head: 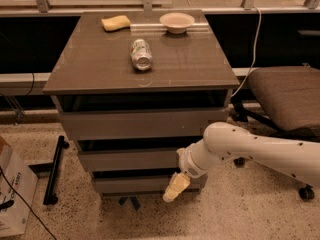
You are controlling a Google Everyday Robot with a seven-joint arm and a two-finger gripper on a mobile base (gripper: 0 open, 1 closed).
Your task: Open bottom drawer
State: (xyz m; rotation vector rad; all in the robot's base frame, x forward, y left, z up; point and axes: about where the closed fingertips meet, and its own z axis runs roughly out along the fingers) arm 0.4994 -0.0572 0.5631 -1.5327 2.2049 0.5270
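The bottom drawer (pixel 130 184) is the lowest and smallest grey-brown front of the three-drawer cabinet, with a dark gap above it. My gripper (pixel 175 188) hangs from the white arm that comes in from the right. Its cream-coloured fingers (pixel 176 186) lie against the right end of the bottom drawer front, pointing down and left. The middle drawer (pixel 127 159) and the top drawer (pixel 140 123) sit above it.
The cabinet top (pixel 100 64) carries a can (pixel 141 54) on its side, a yellow sponge (pixel 115 22) and a white bowl (pixel 176 22). An office chair (pixel 285 96) stands on the right. A cardboard box (pixel 12 194) and a black bar (pixel 54 170) lie on the floor at the left.
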